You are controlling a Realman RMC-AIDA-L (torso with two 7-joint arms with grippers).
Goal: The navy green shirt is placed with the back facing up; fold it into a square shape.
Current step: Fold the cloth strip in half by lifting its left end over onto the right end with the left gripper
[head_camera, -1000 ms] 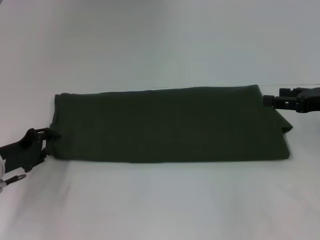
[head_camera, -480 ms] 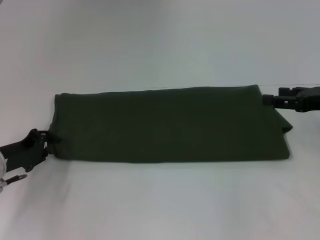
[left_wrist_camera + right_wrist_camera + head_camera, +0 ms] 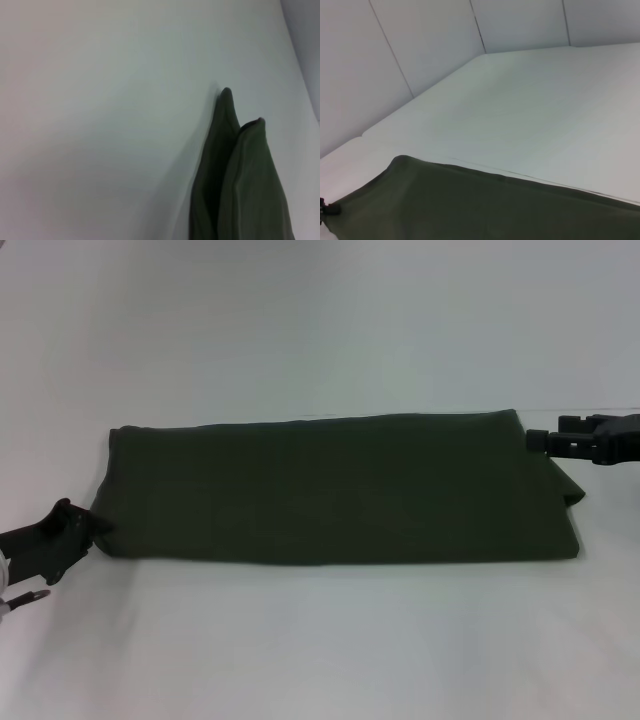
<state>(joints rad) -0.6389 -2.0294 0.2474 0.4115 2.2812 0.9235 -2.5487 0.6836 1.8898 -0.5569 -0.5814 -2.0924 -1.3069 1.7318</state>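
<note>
Head view, shirt: the navy green shirt [image 3: 335, 490] lies across the middle of the white bench [image 3: 320, 640] as a long band running from 9 to 3 o'clock, already folded lengthwise but far from square.
Head view, left pincer: the left pincer [image 3: 88, 527] sits at the shirt's 9 o'clock end, touching the near corner; whether it is pinching cloth or only resting against it, I cannot tell.
Head view, right pincer: the right pincer [image 3: 535, 439] meets the far corner at 3 o'clock; its grip is equally unreadable.
Head view, risk: a loose flap sticks out at the 3 o'clock end, so a crosswise fold may bury it crookedly.
Left wrist view, shirt: two stacked folded edges of the shirt [image 3: 240, 185] rise to separate peaks on the bench [image 3: 100, 100], slightly apart.
Left wrist view, risk: a pinch may catch only one layer, letting the other drag and open the fold.
Right wrist view, shirt: the shirt's long edge [image 3: 470, 205] lies flat on the bench [image 3: 530, 100].
Right wrist view, risk: uneven lifting between the two arms would likely skew the band.
</note>
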